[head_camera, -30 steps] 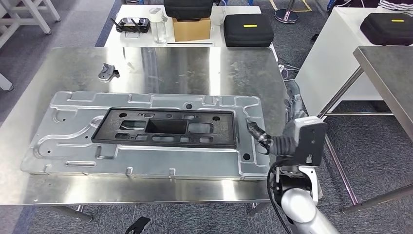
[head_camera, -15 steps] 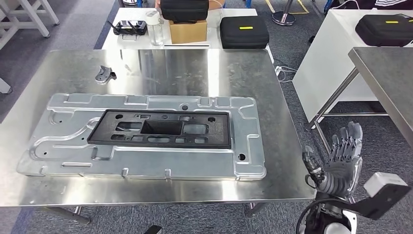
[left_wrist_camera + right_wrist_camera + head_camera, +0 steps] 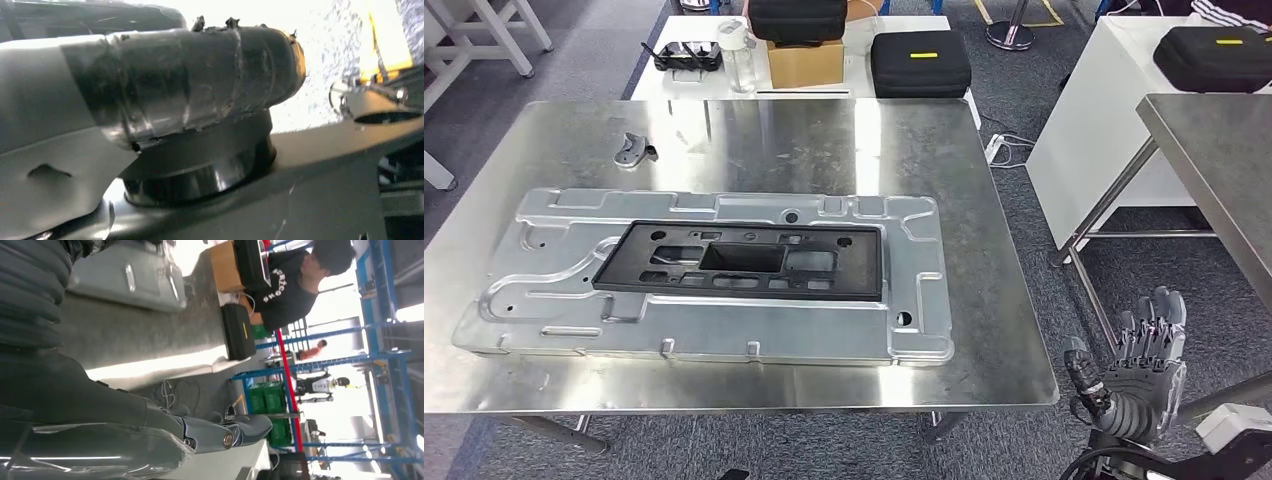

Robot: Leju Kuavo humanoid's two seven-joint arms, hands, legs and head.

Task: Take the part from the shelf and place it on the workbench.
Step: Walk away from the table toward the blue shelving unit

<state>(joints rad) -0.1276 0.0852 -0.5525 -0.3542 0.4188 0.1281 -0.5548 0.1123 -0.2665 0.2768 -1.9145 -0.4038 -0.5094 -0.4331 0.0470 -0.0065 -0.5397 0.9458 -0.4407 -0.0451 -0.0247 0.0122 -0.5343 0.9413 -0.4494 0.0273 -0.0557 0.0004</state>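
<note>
Right robot hand (image 3: 1142,375) empty, fingers spread

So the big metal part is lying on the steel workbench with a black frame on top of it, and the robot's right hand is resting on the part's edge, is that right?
Not quite. In the head view the right hand hangs off the workbench's corner, fingers spread, touching nothing. The metal part does lie on the workbench with the black frame on it.
</note>
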